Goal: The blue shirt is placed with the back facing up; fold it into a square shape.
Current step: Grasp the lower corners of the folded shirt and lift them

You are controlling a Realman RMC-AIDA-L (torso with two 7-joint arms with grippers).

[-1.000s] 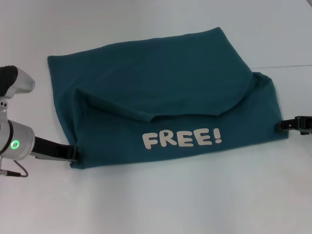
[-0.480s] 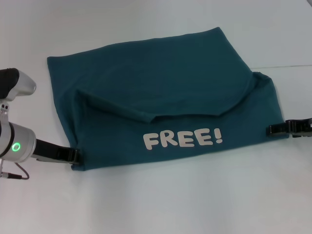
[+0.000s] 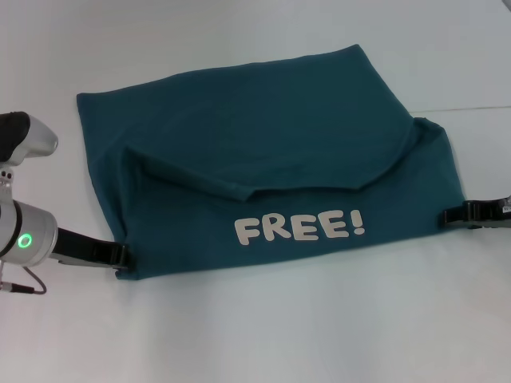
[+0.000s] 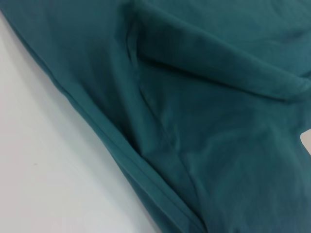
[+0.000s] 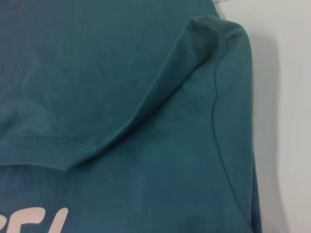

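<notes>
Shirt count: one blue shirt [image 3: 263, 167] on white table [image 3: 255, 335], partly folded, "FREE!" print [image 3: 299, 227] up. Left end effector [image 3: 120, 255] and right end effector [image 3: 451, 215] at near corners; left closed on the cloth, right grip state cannot tell.

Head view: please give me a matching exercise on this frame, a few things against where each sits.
Things:
1. blue shirt
2. FREE! lettering
3. left gripper
4. right gripper

Places:
A. at the shirt's near left corner
B. on the shirt's near folded layer
C. at the shirt's right edge
D. spread across the white table

Pairs: 1-D, 2-B, 3-A, 4-C
</notes>
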